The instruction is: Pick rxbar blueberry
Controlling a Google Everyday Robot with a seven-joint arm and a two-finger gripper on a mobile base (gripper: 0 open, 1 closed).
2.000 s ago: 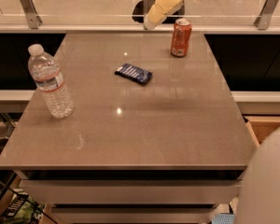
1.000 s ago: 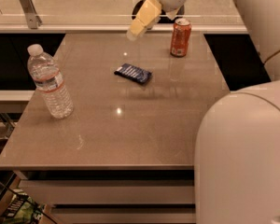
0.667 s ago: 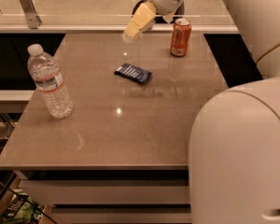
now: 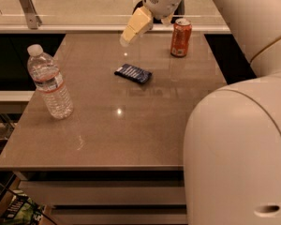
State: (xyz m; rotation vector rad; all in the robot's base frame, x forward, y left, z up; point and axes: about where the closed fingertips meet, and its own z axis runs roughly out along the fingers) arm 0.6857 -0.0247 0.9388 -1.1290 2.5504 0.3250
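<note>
The claw point(image 4: 131, 32), wide open, hangs above and just far of the rxbar blueberry point(image 4: 133, 73), lying lengthwise roughly left-to-right.

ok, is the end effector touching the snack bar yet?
No, the end effector hangs over the far part of the table, with a clear gap between it and the snack bar lying flat below.

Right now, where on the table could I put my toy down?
The front of the table, from the bottle across to the right, is bare. So is the patch right of the bar, below the can. The back is crowded: the gripper hangs there, left of the can and behind the bar.
</note>
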